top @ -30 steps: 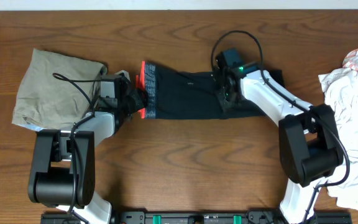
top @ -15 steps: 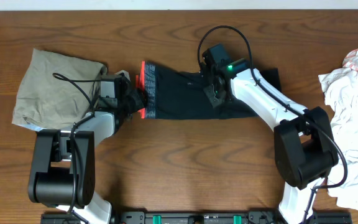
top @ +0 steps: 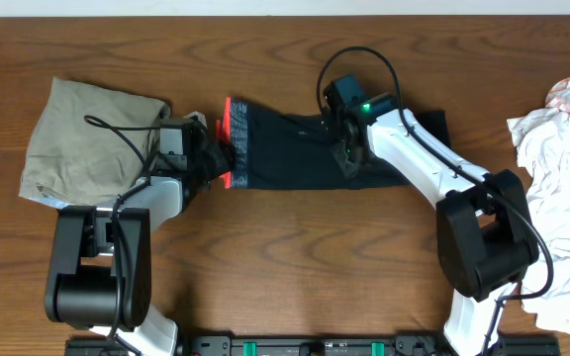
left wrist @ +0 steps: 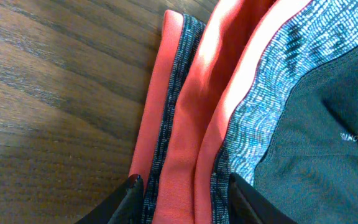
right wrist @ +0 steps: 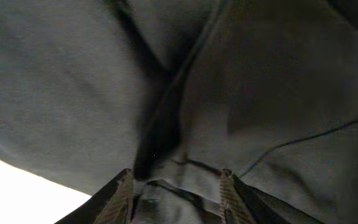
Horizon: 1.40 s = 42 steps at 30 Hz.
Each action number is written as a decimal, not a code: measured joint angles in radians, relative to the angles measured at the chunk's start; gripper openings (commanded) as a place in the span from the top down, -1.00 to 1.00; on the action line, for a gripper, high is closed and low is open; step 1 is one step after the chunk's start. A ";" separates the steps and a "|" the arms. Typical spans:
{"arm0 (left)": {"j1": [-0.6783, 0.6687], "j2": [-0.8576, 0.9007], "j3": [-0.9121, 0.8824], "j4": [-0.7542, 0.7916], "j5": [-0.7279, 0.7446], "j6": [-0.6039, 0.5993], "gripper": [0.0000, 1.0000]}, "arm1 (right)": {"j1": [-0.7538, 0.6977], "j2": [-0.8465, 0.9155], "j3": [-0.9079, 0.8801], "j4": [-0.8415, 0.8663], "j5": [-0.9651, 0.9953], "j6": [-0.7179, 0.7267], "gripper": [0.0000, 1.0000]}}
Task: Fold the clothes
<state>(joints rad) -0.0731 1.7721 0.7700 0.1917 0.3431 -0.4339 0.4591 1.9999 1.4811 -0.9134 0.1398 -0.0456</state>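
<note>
Left arm: stretched low over the worktop (top: 295,257), its left claw (top: 218,160) at the waistband end of the trousers (top: 285,148).
Left claw: fingers (left wrist: 132,186) on either side of the orange-edged waistband; cannot tell if they pinch it.
Right arm: elbow bent, right claw (top: 347,158) down on the black cloth, fingers (right wrist: 120,193) parted.
Worktop: brown wood; khaki garment (top: 87,138) beside the left claw, white cloths (top: 562,198) well apart from the right claw.
Trousers: a long dark strip between the claws, grey waistband.
</note>
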 measured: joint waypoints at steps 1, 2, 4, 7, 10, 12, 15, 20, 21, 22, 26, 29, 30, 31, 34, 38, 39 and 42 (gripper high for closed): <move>0.000 0.000 0.001 0.006 0.004 0.002 -0.43 | -0.002 0.000 0.005 -0.001 0.007 0.000 0.13; 0.000 0.000 0.002 0.016 0.013 0.003 -0.58 | -0.007 0.000 0.010 -0.001 0.011 -0.002 0.13; 0.000 0.000 0.003 0.037 0.014 0.005 -0.77 | -0.020 -0.003 0.021 0.008 0.017 -0.002 0.15; 0.003 0.000 0.004 0.074 0.017 0.002 -0.89 | -0.050 -0.010 0.030 0.016 0.023 -0.003 0.19; 0.011 0.000 0.004 0.098 0.016 0.002 -0.96 | -0.086 -0.011 0.031 0.011 0.026 -0.003 0.21; 0.013 0.000 0.004 0.101 0.017 0.002 -0.96 | -0.110 -0.011 0.031 0.009 0.025 -0.003 0.24; 0.013 0.000 0.004 0.100 0.017 0.002 -0.96 | -0.140 -0.011 0.031 0.010 0.023 -0.003 0.26; 0.013 0.006 0.004 0.079 0.018 -0.006 -0.92 | -0.157 -0.011 0.031 0.012 0.019 -0.003 0.29; 0.013 0.006 0.004 0.079 0.021 -0.011 -0.87 | -0.158 -0.011 0.031 0.012 0.017 -0.003 0.29; 0.012 0.006 0.004 0.079 0.026 -0.011 -0.84 | -0.158 -0.011 0.031 0.012 0.017 -0.003 0.30; 0.005 0.013 0.004 0.074 0.061 -0.019 -0.42 | -0.160 -0.011 0.031 0.013 0.014 -0.005 0.36; -0.011 0.019 0.004 0.068 0.100 -0.023 0.07 | -0.162 -0.011 0.031 0.012 0.014 -0.006 0.39; -0.016 0.021 0.004 0.066 0.113 -0.028 0.34 | -0.162 -0.011 0.031 0.012 0.015 -0.006 0.41; -0.020 0.023 0.004 0.065 0.128 -0.027 0.61 | -0.163 -0.011 0.031 0.012 0.015 -0.006 0.42; -0.025 0.024 0.004 0.066 0.163 -0.026 0.88 | -0.172 -0.014 0.031 0.010 0.014 -0.005 0.43; -0.008 0.019 0.004 0.065 0.186 -0.030 0.88 | -0.205 -0.044 0.031 0.009 0.014 -0.005 0.43; 0.002 0.013 0.004 0.063 0.191 -0.030 0.88 | -0.212 -0.056 0.031 0.009 0.015 -0.005 0.42; 0.031 -0.028 0.004 0.054 0.201 -0.030 0.88 | -0.236 -0.103 0.031 0.009 0.014 -0.005 0.44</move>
<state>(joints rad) -0.0418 1.7439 0.7738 0.2455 0.5442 -0.4637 0.2230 1.8969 1.5120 -0.9043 0.1543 -0.0509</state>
